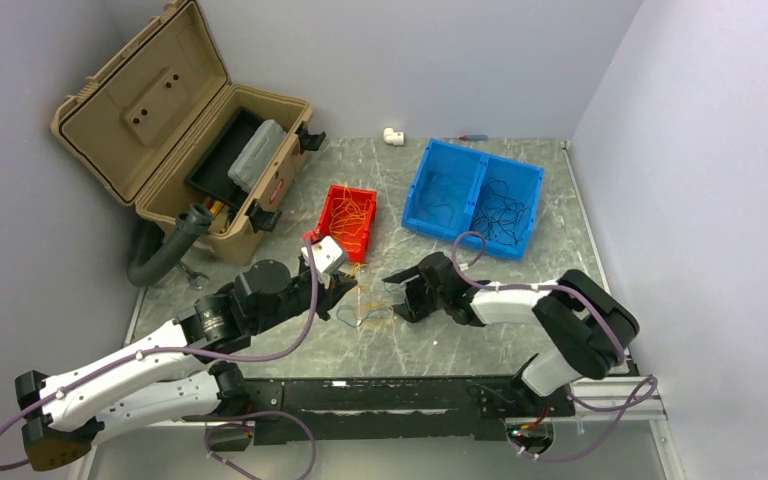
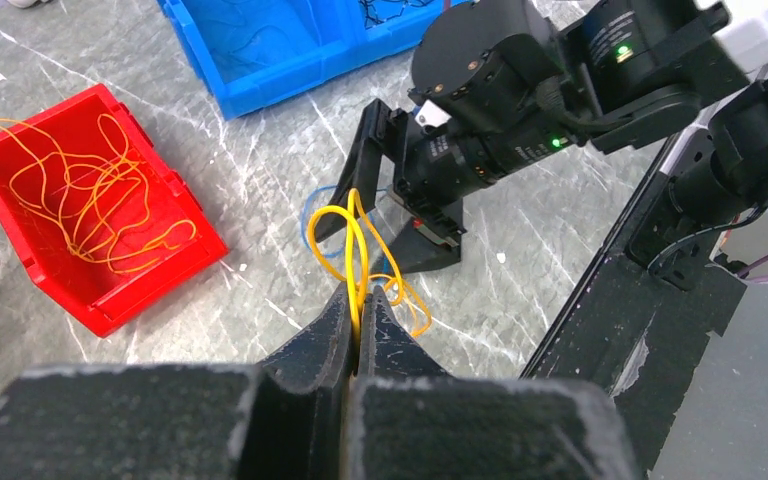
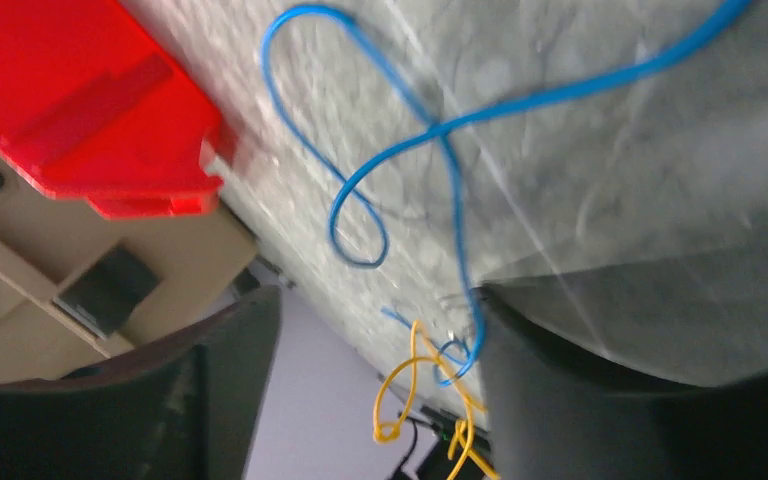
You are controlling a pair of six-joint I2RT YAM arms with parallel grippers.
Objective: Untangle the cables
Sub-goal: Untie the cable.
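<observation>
A small tangle of cables (image 1: pixel 368 312) lies on the grey table between my two grippers: yellow-orange loops (image 2: pixel 355 235) with a blue strand (image 2: pixel 310 205) running through them. My left gripper (image 2: pixel 362 296) is shut on the yellow cable, which rises in loops from its tips. Facing it from the right, my right gripper (image 1: pixel 400 295) stands open just above the table. In the right wrist view the blue cable (image 3: pixel 400 150) curls over the table and runs down beside the right finger (image 3: pixel 560 380), crossing a yellow loop (image 3: pixel 410 390) there. Nothing is pinched in the right gripper (image 3: pixel 375 300).
A red bin (image 1: pixel 348 220) holding yellow cables sits just behind the tangle. A blue two-compartment bin (image 1: pixel 422 190) at the back right holds blue cables and black ones. An open tan toolbox (image 1: pixel 185 130) and a black hose (image 1: pixel 165 250) fill the back left.
</observation>
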